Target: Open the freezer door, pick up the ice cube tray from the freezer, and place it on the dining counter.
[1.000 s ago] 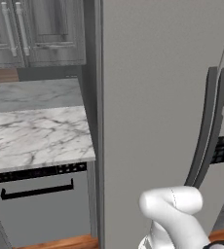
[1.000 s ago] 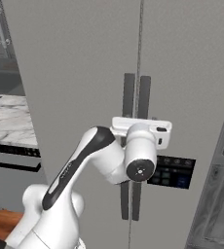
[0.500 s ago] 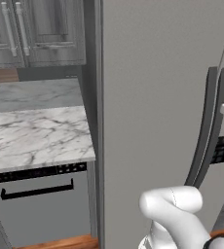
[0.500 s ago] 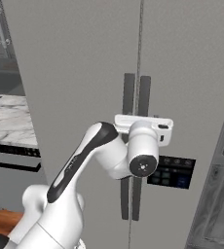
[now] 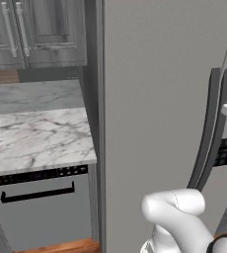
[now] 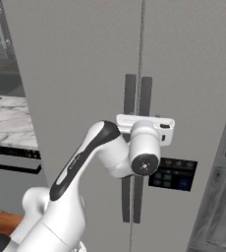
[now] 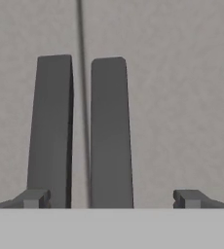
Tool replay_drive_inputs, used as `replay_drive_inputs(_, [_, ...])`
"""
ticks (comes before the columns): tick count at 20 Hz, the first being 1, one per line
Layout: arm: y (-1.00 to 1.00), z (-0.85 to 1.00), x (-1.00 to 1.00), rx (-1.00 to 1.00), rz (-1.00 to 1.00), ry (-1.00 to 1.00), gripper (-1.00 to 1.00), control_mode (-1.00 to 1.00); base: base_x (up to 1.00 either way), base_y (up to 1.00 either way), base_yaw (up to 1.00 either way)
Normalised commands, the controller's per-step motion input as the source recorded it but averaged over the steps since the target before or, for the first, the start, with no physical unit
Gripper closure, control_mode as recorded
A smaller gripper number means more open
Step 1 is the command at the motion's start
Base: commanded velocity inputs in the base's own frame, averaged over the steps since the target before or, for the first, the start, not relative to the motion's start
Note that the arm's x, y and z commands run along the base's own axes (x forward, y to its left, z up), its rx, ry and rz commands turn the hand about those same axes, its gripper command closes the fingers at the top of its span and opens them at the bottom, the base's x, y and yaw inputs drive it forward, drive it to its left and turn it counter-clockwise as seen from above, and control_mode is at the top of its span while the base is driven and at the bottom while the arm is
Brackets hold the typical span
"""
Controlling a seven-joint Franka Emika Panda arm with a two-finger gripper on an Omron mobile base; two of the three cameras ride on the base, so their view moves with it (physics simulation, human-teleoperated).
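Observation:
Two tall matte grey doors meet at a vertical seam, both shut. The right one, taken as the freezer door (image 6: 193,74), carries a dark bar handle (image 6: 145,98) (image 7: 111,131) next to the left door's handle (image 6: 129,98) (image 7: 50,131). My gripper (image 7: 111,198) is open and faces the doors. The right handle stands between its fingertips (image 7: 33,198), and the left fingertip overlaps the left handle. In the right base view the white hand (image 6: 144,129) covers both handles at mid height. The ice cube tray is hidden. The dining counter is out of view.
A narrower marble worktop (image 5: 36,138) with a dishwasher front (image 5: 41,212) lies left of the fridge, under panelled grey cabinets (image 5: 41,29). A dark control panel (image 6: 171,173) sits on the right door below the hand.
The hand has shifted slightly right and a little up, settling in front of the two handles. The doors have stayed shut.

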Motion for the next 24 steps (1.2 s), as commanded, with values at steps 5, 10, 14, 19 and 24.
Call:
replay_drive_inputs(5, [0.00,0.00,0.02,0.00,0.00,0.00,-1.00,-1.00,0.00,0.00,0.00])
replay_drive_inputs(10, [0.00,-0.01,0.08,0.00,0.00,0.00,-1.00,-1.00,0.00,0.00,0.00])
replay_drive_inputs(14, [0.00,0.00,0.04,0.00,0.00,0.00,-1.00,-1.00,0.00,0.00,0.00])
replay_drive_inputs(19, [0.00,-0.01,0.13,0.00,0.00,0.00,-1.00,-1.00,0.00,0.00,0.00])
replay_drive_inputs(24, [0.00,-0.02,0.24,0.00,0.00,0.00,-1.00,-1.00,0.00,0.00,0.00])
